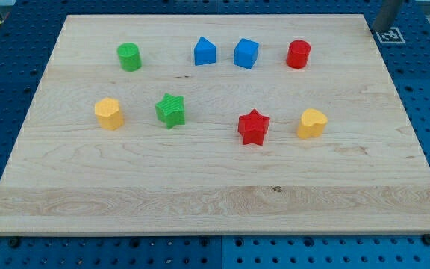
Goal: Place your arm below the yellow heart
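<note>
The yellow heart [312, 123] lies on the wooden board [215, 202] at the view's right, next to a red star [254, 127] on its left. My tip [381, 28] shows at the view's top right corner, at the board's far right edge. It is far above and to the right of the yellow heart and touches no block.
A yellow hexagon-like block [109, 113] and a green star [171, 110] lie at the left. Along the top stand a green cylinder [129, 57], a blue house-shaped block [205, 51], a blue cube [245, 53] and a red cylinder [298, 54]. A black-and-white marker [390, 34] sits beside my tip.
</note>
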Robot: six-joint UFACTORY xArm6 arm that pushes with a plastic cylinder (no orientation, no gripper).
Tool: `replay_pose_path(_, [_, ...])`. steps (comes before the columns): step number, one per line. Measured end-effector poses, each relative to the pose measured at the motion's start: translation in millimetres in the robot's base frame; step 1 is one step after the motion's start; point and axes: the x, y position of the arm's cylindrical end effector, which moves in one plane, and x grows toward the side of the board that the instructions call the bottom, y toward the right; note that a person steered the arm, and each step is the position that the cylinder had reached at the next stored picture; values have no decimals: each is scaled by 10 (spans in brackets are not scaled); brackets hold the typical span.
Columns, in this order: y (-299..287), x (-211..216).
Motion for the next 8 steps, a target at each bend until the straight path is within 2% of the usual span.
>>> replay_pose_path(2, [-48,536])
replay_pose_path(3, [-48,580])
replay_pose_path(4, [-75,985])
replay_pose_path(5, [-83,1086])
replay_pose_path(8, [-170,1038])
